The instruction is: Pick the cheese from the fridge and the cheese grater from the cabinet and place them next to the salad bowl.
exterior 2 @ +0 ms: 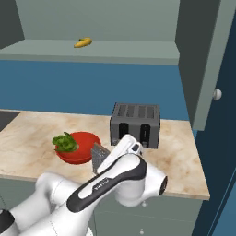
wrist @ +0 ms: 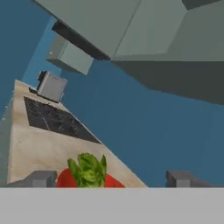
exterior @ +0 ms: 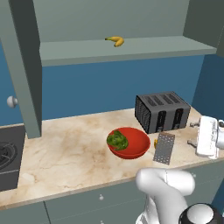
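Both items look delivered: we see the cheese grater [exterior: 164, 148] lying on the bench [exterior: 65, 153] just beside the salad bowl [exterior: 131, 144], with the cheese [exterior: 155, 143] – a yellow sliver – between them. Our end effector [wrist: 111, 178] stands wide and empty – little remains.

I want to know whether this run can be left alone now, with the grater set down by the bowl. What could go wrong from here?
The cheese grater lies close beside the salad bowl and in front of the toaster, with the cheese tucked between them. The open claw hangs just past the grater, so a careless sweep back could knock it. The grater also lies fairly near the counter's front edge, so a nudge might tip it off.
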